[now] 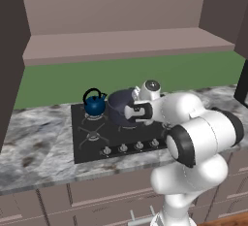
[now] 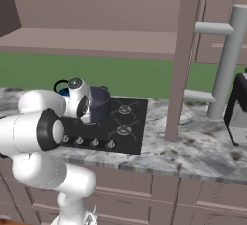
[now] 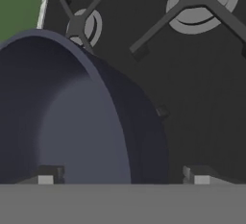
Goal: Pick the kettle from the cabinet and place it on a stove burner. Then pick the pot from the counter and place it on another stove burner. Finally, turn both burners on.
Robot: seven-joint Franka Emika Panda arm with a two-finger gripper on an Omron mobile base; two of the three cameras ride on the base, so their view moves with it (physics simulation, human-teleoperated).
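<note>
The wide dark pot (image 1: 118,106) (image 2: 99,102) (image 3: 72,117) stands on the black cooktop (image 1: 97,134) (image 2: 129,122) over a middle burner. The small blue kettle (image 1: 95,104) (image 2: 61,88) sits on the back-left burner, right beside the pot. My gripper (image 1: 131,112) (image 3: 124,176) is open and straddles the pot's near rim. One fingertip (image 3: 50,174) is inside the pot and the other is outside, with a gap on each side of the wall. The mauve cabinet shelf (image 1: 126,43) runs above, and the marble counter (image 1: 34,142) surrounds the cooktop.
Silver knobs (image 1: 131,147) (image 2: 88,142) line the cooktop's front edge. The burners (image 2: 126,108) to the right of the pot are bare. A brown upright panel (image 2: 181,60), a grey pipe frame (image 2: 226,60) and a dark appliance (image 2: 237,110) stand to the right.
</note>
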